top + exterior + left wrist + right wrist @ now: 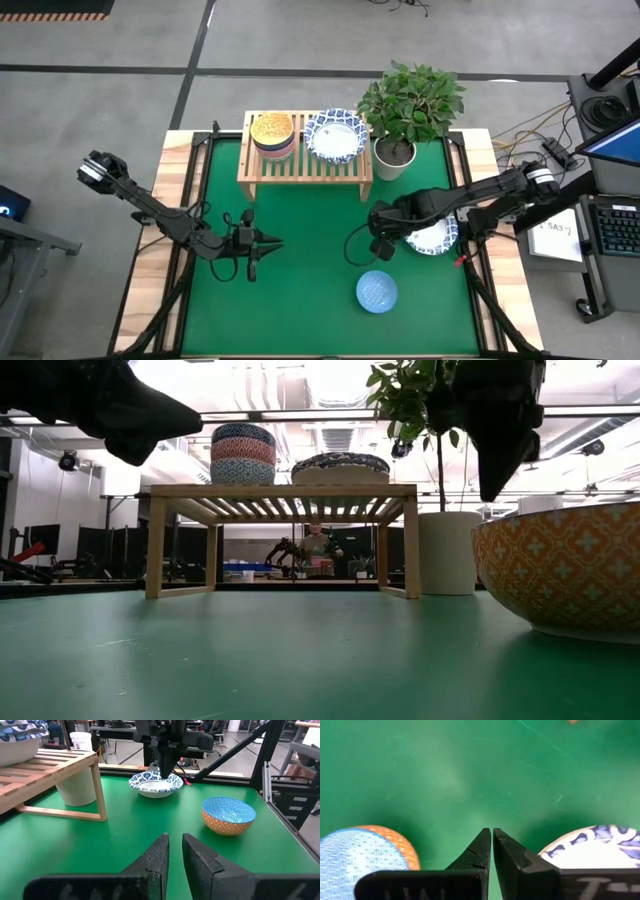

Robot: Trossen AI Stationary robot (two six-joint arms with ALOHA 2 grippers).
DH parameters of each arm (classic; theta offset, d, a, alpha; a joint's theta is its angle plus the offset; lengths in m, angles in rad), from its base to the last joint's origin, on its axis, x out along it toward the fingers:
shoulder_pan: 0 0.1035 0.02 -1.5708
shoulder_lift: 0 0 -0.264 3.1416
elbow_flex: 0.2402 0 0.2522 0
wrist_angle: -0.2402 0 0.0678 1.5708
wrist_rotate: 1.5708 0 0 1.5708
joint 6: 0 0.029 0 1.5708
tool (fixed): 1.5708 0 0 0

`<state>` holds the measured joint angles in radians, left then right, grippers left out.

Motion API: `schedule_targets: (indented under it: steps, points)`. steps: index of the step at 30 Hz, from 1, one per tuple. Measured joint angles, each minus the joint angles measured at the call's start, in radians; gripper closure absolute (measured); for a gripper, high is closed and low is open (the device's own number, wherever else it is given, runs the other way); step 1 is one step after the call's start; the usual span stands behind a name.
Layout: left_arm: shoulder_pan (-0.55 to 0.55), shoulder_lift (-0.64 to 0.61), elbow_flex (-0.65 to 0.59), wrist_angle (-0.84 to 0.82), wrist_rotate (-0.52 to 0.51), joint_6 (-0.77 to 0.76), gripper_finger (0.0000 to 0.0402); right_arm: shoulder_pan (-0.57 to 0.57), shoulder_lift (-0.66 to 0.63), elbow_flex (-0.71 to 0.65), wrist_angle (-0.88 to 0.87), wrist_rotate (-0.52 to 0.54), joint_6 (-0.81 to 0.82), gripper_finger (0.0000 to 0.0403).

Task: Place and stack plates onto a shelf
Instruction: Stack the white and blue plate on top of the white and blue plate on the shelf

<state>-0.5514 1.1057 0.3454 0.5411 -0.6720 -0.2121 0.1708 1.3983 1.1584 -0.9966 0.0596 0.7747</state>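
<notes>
The light-wood shelf (pixel 305 165) stands at the table's far side. On its slats sit a stack of small bowls (pixel 272 133) with a yellow one on top, and the wide white blue-rimmed plates (pixel 336 135). Another blue-rimmed plate (pixel 437 238) lies on the green mat under my right arm. A small bowl (pixel 377 291), light blue inside and orange outside, stands nearer the front edge. My right gripper (pixel 380 250) is shut and points down above the mat, between that plate (pixel 600 847) and the bowl (pixel 365 852). My left gripper (pixel 275 242) is shut, hovering level left of centre and pointing right.
A potted plant in a white pot (pixel 395 152) stands right of the shelf, close to the plates on it. Bare green mat (pixel 310 290) lies between the two grippers and in front of the shelf. Wooden table edges (pixel 150 260) border the mat.
</notes>
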Motion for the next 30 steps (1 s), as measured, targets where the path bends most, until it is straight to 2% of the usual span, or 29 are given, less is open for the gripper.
schedule_targets:
  steps: [4,9,14,18,24,30]
  points:
    - [0.000,0.000,0.002,-0.002,0.000,0.031,0.0365,0.020,0.000,0.000,0.000,-0.009,0.059,0.0367]
    - [0.000,0.000,0.021,-0.007,0.000,0.077,0.0365,0.060,-0.001,0.000,-0.045,-0.010,0.169,0.0310]
    - [0.000,0.000,0.059,-0.011,0.000,0.179,0.0365,0.099,0.009,-0.008,-0.171,0.009,0.288,0.0256]
    - [0.000,0.000,0.105,-0.032,0.000,0.269,0.0365,0.113,0.021,-0.069,-0.165,0.047,0.338,0.0227]
    - [0.000,-0.001,0.190,-0.125,0.000,0.334,0.0365,0.107,0.023,-0.194,-0.087,0.075,0.379,0.0217]
    - [0.000,-0.001,0.254,-0.226,0.000,0.335,0.0365,0.104,0.023,-0.268,-0.011,0.100,0.397,0.0239]
